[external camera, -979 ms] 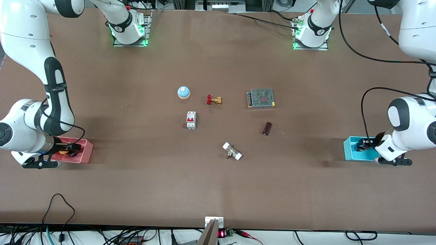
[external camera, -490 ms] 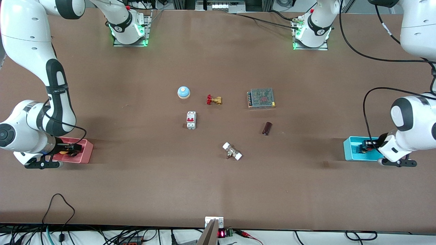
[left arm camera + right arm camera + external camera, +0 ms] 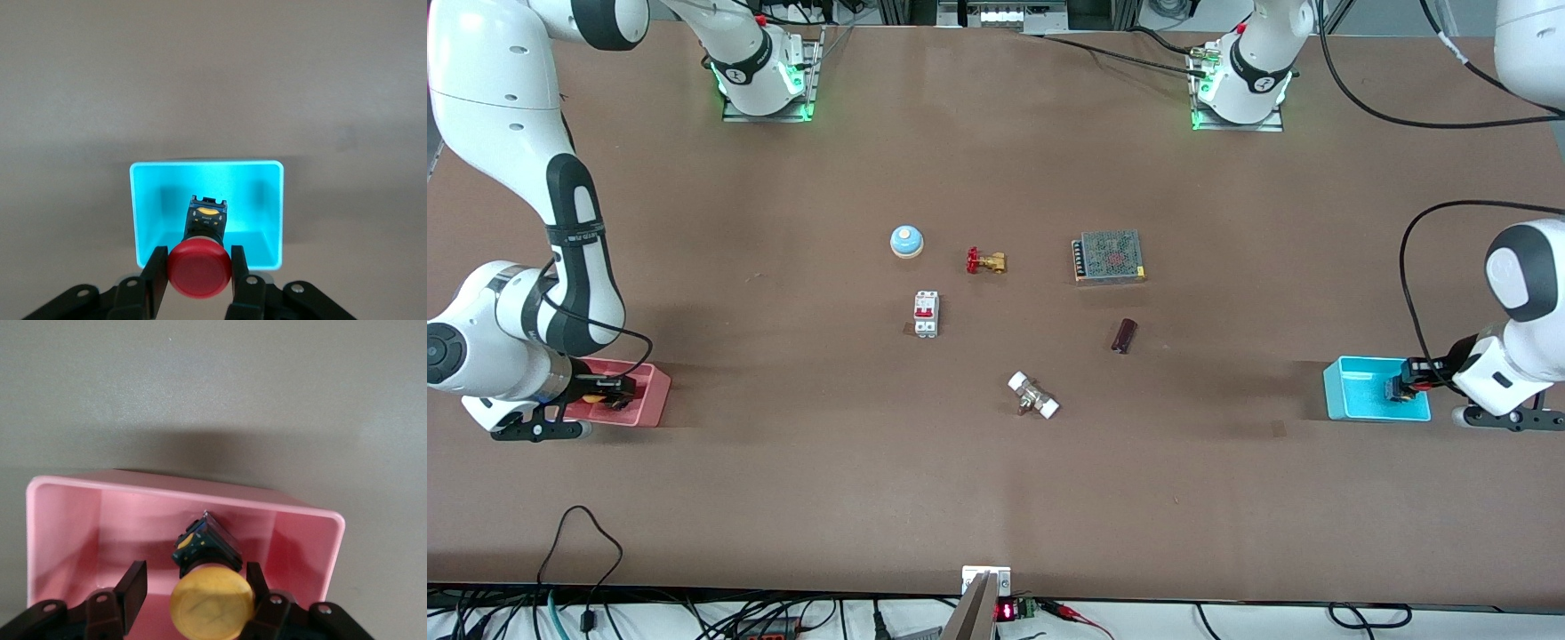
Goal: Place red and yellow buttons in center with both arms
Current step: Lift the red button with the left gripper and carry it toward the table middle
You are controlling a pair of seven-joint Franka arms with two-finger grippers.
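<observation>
My left gripper (image 3: 1400, 388) is shut on the red button (image 3: 199, 269), a finger on each side of its cap. It holds the button above the cyan bin (image 3: 1356, 391); the bin's rim also shows in the left wrist view (image 3: 207, 163). My right gripper (image 3: 609, 391) is low in the pink bin (image 3: 649, 396). Its fingers are open around the orange-yellow button (image 3: 212, 605), which lies in that bin (image 3: 167, 487). One finger is against the cap and the other stands apart from it.
On the table's middle lie a blue-and-white bell (image 3: 906, 241), a brass valve with a red handle (image 3: 985, 261), a mesh-topped metal box (image 3: 1109, 256), a white breaker (image 3: 926, 314), a dark cylinder (image 3: 1123, 335) and a white-capped fitting (image 3: 1033, 396).
The left arm has mostly risen, lifting the red button up out of the cyan bin. The right arm has barely moved.
</observation>
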